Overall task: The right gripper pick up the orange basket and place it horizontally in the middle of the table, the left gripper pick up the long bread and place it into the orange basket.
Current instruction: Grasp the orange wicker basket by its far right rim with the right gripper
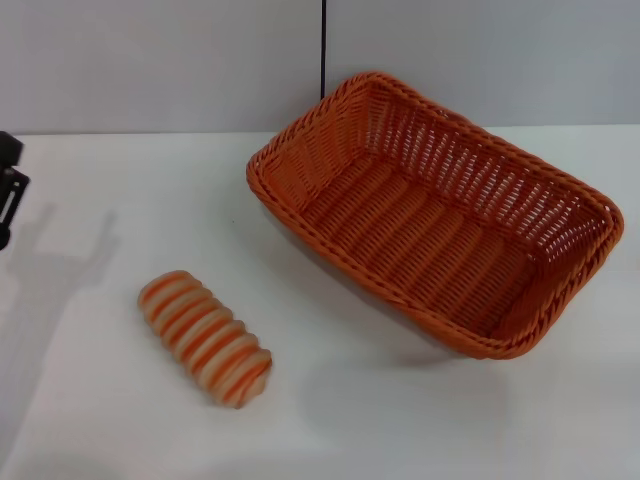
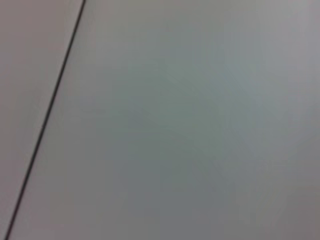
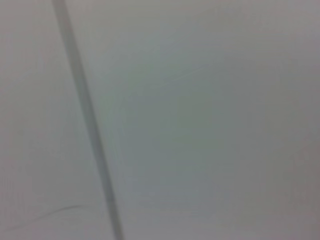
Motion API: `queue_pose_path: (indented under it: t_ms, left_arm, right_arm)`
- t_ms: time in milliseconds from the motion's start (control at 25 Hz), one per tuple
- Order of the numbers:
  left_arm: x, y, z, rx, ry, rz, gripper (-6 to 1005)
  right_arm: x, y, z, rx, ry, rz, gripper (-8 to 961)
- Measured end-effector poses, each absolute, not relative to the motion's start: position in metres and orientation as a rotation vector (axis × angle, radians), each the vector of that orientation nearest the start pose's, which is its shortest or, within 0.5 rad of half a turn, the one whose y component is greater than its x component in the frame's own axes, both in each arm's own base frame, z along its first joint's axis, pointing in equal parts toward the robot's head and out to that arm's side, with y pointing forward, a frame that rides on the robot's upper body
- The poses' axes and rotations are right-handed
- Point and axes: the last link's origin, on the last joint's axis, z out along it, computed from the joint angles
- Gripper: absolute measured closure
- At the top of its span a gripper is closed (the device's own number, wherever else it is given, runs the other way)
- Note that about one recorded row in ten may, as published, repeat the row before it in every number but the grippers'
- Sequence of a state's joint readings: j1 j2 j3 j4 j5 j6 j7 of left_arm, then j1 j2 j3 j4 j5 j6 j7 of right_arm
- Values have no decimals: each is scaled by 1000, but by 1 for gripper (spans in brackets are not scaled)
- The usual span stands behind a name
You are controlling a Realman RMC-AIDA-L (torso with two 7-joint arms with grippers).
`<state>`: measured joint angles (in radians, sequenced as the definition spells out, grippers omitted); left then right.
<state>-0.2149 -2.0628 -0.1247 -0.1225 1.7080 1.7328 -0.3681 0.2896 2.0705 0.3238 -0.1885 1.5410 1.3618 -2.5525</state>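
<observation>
The orange basket (image 1: 435,215) rests on the white table (image 1: 120,400), right of centre, turned diagonally with its open side up and nothing inside. The long bread (image 1: 205,338), tan with orange stripes, lies on the table to the front left of the basket, apart from it. A black part of the left gripper (image 1: 10,190) shows at the far left edge of the head view, well away from the bread. The right gripper is out of view. Both wrist views show only a plain grey surface crossed by a dark line.
A grey wall (image 1: 150,60) with a dark vertical seam (image 1: 324,45) rises behind the table. The left arm's shadow falls across the table's left side.
</observation>
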Motion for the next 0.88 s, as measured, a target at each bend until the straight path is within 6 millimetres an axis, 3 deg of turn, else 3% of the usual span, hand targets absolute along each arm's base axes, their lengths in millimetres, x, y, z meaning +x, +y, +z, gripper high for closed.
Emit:
queue_pose_path:
  t_ms: [80, 320, 560, 680, 840, 880]
  left_arm:
    - [-337, 222, 12, -1519, -509, -1111, 186]
    - [-341, 223, 17, -1525, -576, -1162, 186]
    - [-336, 224, 15, -1621, -554, -1183, 186]
    - [-329, 230, 16, -1791, -518, -1208, 186]
    - [-326, 236, 18, -1878, -537, -1224, 186]
    - [-326, 238, 19, -1891, -558, -1233, 186]
  right_arm:
    - [411, 252, 76, -1341, 666, 765, 266]
    - [410, 253, 83, -1399, 719, 828, 266]
    - [398, 261, 95, -1524, 762, 915, 265]
    - [380, 272, 112, -1661, 755, 984, 265]
    - [362, 280, 129, -1783, 748, 1043, 265]
    - [348, 286, 143, -1862, 746, 1075, 265]
